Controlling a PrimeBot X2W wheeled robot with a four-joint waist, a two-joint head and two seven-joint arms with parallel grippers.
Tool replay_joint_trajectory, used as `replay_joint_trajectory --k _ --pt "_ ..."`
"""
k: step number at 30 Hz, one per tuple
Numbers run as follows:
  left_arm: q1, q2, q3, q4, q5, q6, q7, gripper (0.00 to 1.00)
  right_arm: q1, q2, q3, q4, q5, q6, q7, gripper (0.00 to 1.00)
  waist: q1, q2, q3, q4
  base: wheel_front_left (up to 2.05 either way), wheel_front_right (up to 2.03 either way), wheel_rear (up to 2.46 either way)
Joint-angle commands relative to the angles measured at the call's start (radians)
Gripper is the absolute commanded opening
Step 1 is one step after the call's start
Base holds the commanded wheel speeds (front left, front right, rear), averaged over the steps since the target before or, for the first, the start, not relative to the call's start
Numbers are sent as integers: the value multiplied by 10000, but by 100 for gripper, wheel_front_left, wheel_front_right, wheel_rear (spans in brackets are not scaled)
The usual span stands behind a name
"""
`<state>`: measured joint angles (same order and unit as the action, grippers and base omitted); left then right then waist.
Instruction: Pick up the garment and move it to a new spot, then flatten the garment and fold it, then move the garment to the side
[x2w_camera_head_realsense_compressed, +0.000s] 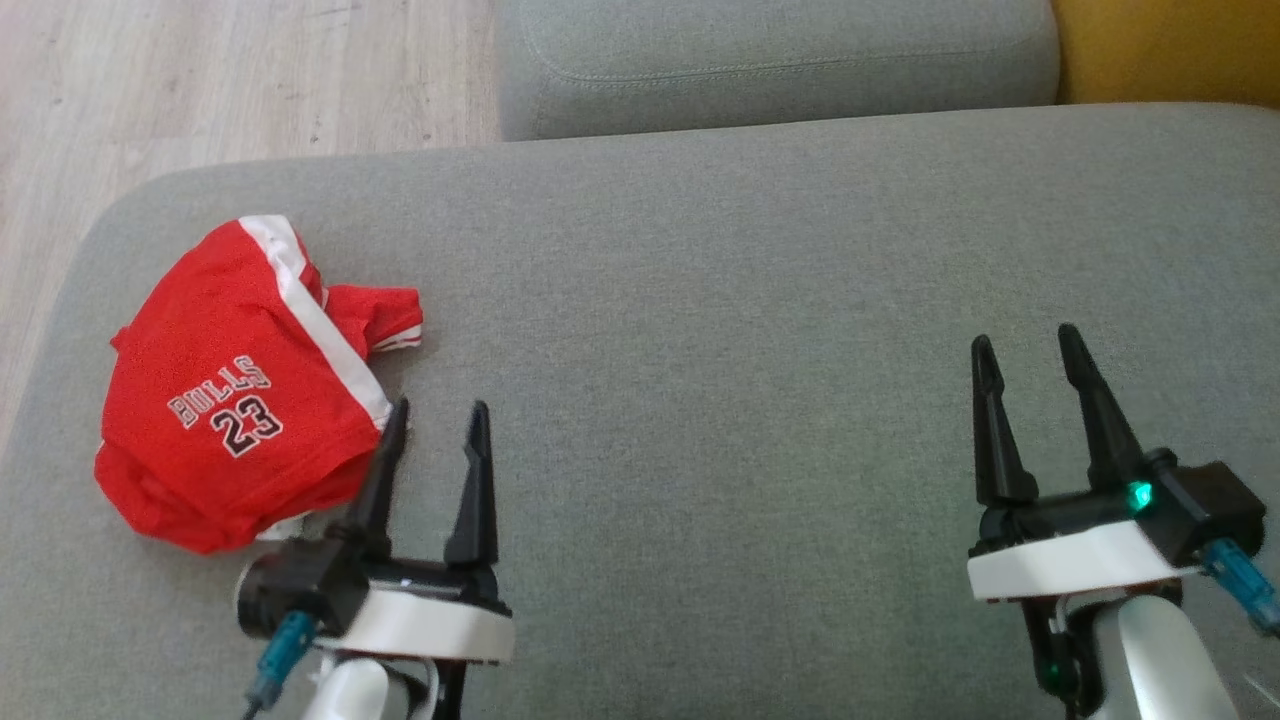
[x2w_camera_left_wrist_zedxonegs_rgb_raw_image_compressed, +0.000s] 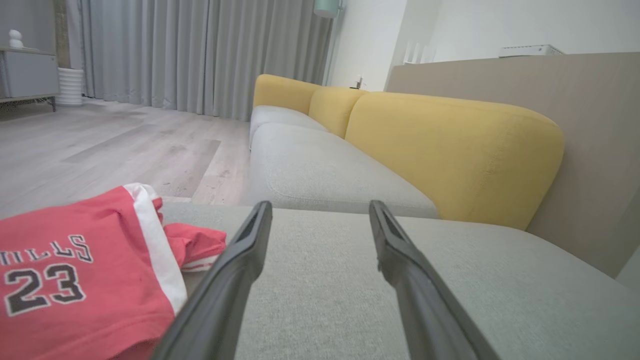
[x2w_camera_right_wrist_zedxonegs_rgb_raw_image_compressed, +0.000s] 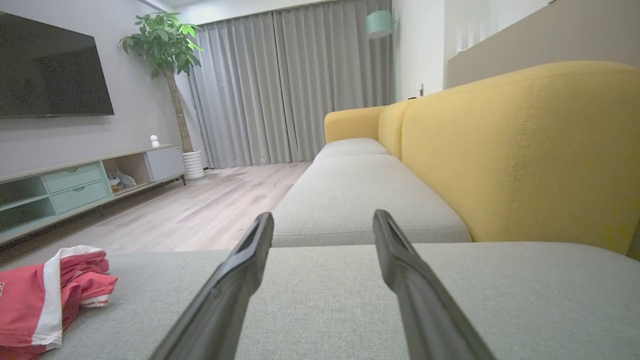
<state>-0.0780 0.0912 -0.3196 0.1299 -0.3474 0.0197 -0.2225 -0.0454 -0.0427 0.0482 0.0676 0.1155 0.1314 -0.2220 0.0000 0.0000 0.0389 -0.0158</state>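
A crumpled red garment (x2w_camera_head_realsense_compressed: 235, 390) with a white stripe and "BULLS 23" lettering lies on the left part of the grey sofa cushion (x2w_camera_head_realsense_compressed: 760, 300). My left gripper (x2w_camera_head_realsense_compressed: 438, 418) stands open just right of the garment's near edge, with nothing between its fingers. In the left wrist view the garment (x2w_camera_left_wrist_zedxonegs_rgb_raw_image_compressed: 85, 270) sits left of my open left gripper (x2w_camera_left_wrist_zedxonegs_rgb_raw_image_compressed: 320, 212). Far to the right, my right gripper (x2w_camera_head_realsense_compressed: 1027, 348) is open and empty over bare cushion. The right wrist view shows the garment (x2w_camera_right_wrist_zedxonegs_rgb_raw_image_compressed: 47, 295) at the lower left, well away from my right gripper (x2w_camera_right_wrist_zedxonegs_rgb_raw_image_compressed: 322, 220).
A second grey cushion (x2w_camera_head_realsense_compressed: 770, 60) adjoins at the back, with yellow backrests (x2w_camera_left_wrist_zedxonegs_rgb_raw_image_compressed: 450, 145) along the right. Wooden floor (x2w_camera_head_realsense_compressed: 200, 90) lies beyond the cushion's left edge. A TV cabinet (x2w_camera_right_wrist_zedxonegs_rgb_raw_image_compressed: 75, 185) and a potted plant (x2w_camera_right_wrist_zedxonegs_rgb_raw_image_compressed: 167, 50) stand across the room.
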Motion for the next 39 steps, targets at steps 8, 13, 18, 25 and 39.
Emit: replay_joint_trajectory --k 8,13,18,25,39 --pt "-180 -282 628 203 1092 -612 -356 100 -107 -75 443 547 683 -7 -362 100 0 0 23 -24 0 0 0" --pt "-138 -362 850 438 1249 -760 -392 100 -217 -75 597 711 619 -7 -398 100 0 0 29 -75 0 0 0" --pt "-131 -396 989 493 1288 -820 -392 100 -230 -75 587 745 667 -7 -398 100 0 0 8 -61 0 0 0" --pt "-112 -406 1084 490 1203 -820 -393 100 -204 -75 709 733 712 -7 -398 100 0 0 -71 121 0 0 0" --pt "-24 -408 1472 704 1448 -642 -393 100 -2 -75 1185 679 878 -7 -398 100 0 0 -224 1588 0 0 0"
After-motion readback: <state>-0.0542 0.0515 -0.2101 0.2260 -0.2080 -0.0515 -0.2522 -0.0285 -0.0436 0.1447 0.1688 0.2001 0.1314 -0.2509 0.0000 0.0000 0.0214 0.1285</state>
